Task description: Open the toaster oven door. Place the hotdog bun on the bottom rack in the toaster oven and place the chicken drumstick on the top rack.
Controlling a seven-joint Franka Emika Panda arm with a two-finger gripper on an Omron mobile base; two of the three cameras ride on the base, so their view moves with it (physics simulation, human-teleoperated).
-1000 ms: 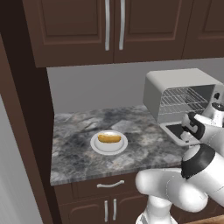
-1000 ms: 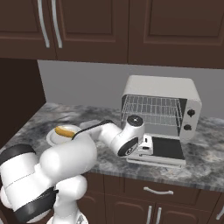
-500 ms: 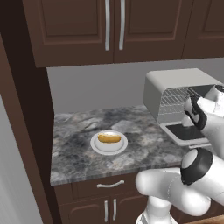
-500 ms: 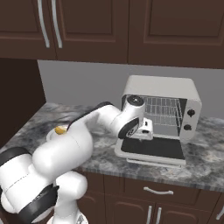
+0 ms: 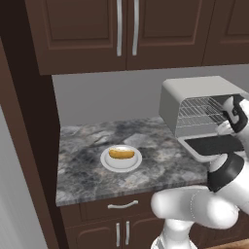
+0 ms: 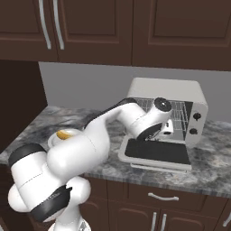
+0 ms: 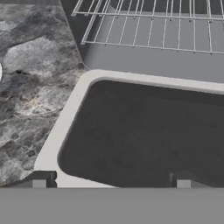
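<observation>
The toaster oven (image 5: 194,95) (image 6: 167,88) stands at the counter's right end with its door (image 5: 214,145) (image 6: 155,151) (image 7: 144,131) folded down flat. Its wire racks (image 7: 148,30) (image 5: 199,112) are bare. My gripper (image 5: 224,126) (image 6: 166,128) (image 7: 111,183) hovers open just above the door, in front of the oven mouth, holding nothing. The hotdog bun (image 5: 121,153) (image 6: 64,134) lies on a white plate (image 5: 108,164) mid-counter, well left of the gripper. The chicken drumstick is out of view.
The marble counter (image 5: 87,146) runs from a dark side wall on the left to the oven. Dark upper cabinets (image 5: 126,29) hang above, drawers and cabinet doors (image 5: 121,206) sit below. My own arm crosses in front of the plate in the right base view.
The hand has risen from the lowered door to the height of the oven mouth. The jaws opened slightly wider. Door, bun and plate have not moved.
</observation>
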